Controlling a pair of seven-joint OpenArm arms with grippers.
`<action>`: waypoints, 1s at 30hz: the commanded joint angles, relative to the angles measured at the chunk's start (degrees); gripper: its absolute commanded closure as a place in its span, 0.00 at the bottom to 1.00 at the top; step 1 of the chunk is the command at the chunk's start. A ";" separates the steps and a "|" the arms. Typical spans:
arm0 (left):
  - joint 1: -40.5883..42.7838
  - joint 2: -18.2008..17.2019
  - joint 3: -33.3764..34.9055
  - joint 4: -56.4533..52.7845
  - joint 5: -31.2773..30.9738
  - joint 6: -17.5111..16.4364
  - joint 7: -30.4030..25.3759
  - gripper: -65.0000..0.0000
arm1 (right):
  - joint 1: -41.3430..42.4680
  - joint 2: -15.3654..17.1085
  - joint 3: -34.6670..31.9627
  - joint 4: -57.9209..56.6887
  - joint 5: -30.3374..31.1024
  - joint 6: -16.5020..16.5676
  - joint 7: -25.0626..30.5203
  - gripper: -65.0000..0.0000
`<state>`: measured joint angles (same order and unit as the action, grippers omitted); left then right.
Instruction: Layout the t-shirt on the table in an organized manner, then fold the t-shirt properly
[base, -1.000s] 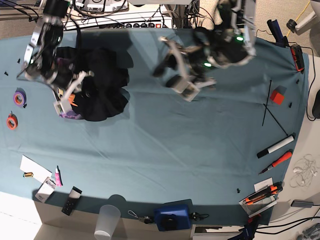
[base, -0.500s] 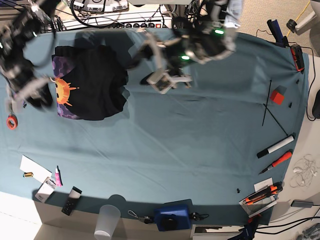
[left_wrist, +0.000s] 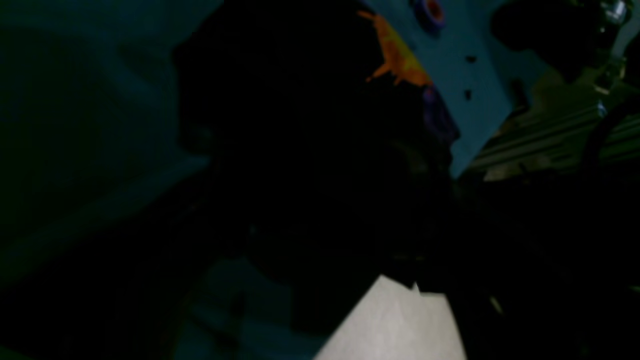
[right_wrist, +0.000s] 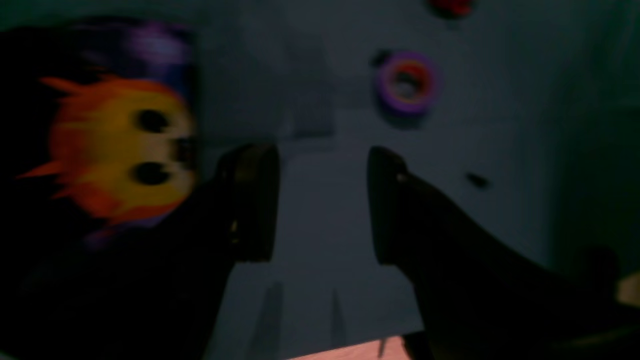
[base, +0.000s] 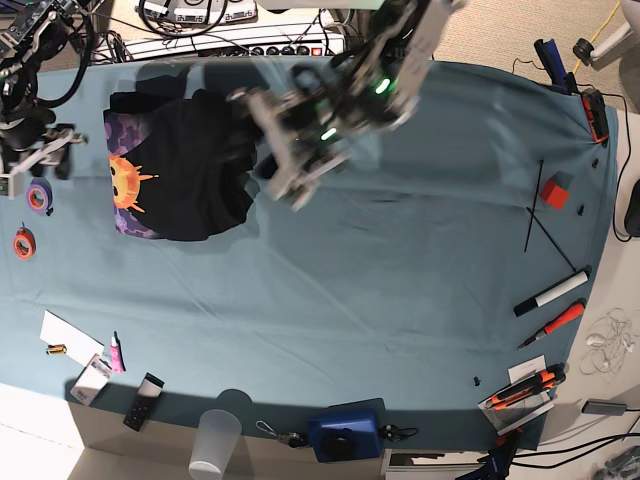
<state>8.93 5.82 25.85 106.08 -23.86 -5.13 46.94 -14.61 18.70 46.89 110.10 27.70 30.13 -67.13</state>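
The t-shirt (base: 195, 165) is black, printed with an orange, yellow-faced sun on a purple patch. The desk (base: 380, 290) cloth is teal-blue. One tape roll (base: 38, 197) is purple, another (base: 23, 242) orange.

No writing, label, brand or number can be read anywhere; the t-shirt (base: 180, 165) carries only a printed sun face, no lettering.

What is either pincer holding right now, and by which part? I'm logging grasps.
Nothing. The right pincer is open over the table; the left pincer hangs free beside the t-shirt.
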 joint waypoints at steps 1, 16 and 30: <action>-1.25 1.22 0.24 -0.44 -0.83 -0.20 -0.72 0.40 | 0.35 1.16 0.52 0.79 -0.79 -0.74 2.60 0.56; -8.81 1.97 0.24 -16.70 -5.99 -0.22 0.66 0.40 | 0.50 1.16 0.42 -11.34 -3.13 -0.96 7.67 0.56; -14.32 3.18 0.24 -29.49 -15.32 -1.40 0.46 0.41 | 0.50 1.14 -8.15 -12.20 2.91 3.48 7.37 0.56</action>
<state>-4.84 7.57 25.87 76.29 -39.81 -7.05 47.05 -14.46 18.70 38.22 97.06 30.02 33.50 -60.84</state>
